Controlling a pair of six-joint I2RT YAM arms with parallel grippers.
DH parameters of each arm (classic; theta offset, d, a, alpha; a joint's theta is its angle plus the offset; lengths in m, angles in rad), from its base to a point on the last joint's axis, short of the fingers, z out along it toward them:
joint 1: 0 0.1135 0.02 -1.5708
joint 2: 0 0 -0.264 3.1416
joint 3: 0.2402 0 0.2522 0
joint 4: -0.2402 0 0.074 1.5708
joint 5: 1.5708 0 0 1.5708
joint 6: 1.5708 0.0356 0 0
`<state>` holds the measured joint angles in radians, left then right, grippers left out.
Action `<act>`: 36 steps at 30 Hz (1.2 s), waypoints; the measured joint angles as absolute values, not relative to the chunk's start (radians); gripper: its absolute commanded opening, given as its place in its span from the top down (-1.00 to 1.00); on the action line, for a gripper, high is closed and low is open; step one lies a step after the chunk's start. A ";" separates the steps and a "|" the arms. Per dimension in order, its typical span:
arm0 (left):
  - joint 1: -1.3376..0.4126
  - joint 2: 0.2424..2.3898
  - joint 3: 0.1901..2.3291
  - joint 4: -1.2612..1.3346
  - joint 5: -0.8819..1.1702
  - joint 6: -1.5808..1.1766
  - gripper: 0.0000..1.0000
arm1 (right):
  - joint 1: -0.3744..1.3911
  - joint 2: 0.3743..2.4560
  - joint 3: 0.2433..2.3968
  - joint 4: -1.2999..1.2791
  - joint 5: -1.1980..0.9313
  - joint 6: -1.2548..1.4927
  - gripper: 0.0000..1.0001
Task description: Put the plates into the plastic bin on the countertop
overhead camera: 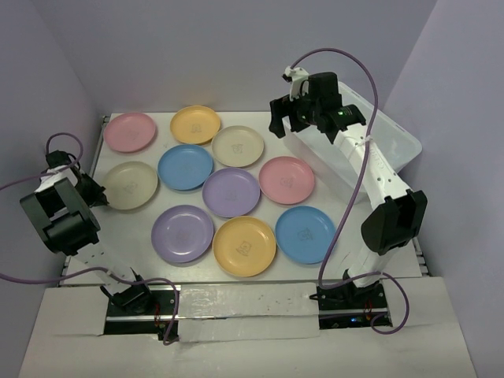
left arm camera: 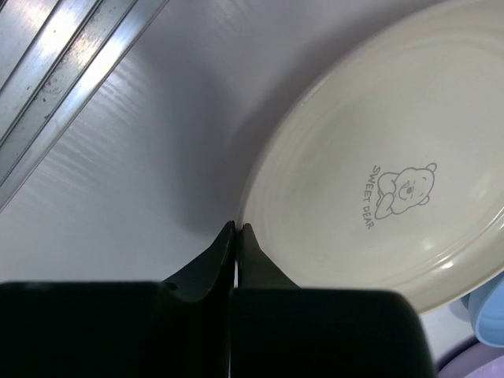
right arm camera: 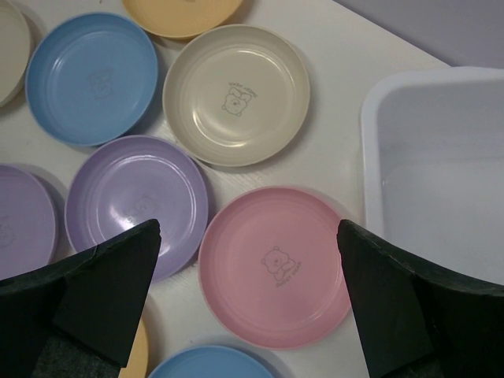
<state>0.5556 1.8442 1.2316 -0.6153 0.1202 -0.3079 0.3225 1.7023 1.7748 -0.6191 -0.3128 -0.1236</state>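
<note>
Holding the left gripper (left arm camera: 236, 230) pinched fully together at the outer rim of the left-hand beige plate (left arm camera: 370, 118), with the thin rim gripped between the fingertips. Hanging the right gripper (right arm camera: 246, 228) spread wide above the pink plate (right arm camera: 276, 268), just beside the plastic bin (right arm camera: 441, 157) on the right. Counting ten plates (overhead camera: 231, 191) lying flat and close together across the countertop (right arm camera: 339, 126), none showing in the visible part of the bin. Judging them to be light, stiff, thin plastic with a smooth, probably slippery finish and a low raised lip. Likely needing a pinch across that lip, one finger inside and one outside, at a side facing open table. Likely sliding away or bumping a neighbour if pushed rather than gripped.
</note>
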 measured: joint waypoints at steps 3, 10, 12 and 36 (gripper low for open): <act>0.571 1.825 1.223 -0.630 0.139 -0.298 1.00 | 0.335 1.709 1.794 -0.615 -0.327 -0.120 -0.99; 0.608 1.734 1.250 -0.658 0.233 -0.282 1.00 | 0.357 1.727 1.825 -0.613 -0.355 -0.097 -1.00; 0.610 1.711 1.281 -0.659 0.271 -0.277 1.00 | 0.364 1.740 1.836 -0.615 -0.366 -0.089 -1.00; -0.011 1.545 1.445 -0.629 0.371 -0.116 1.00 | 0.558 1.990 2.031 -0.591 -0.430 0.035 -0.58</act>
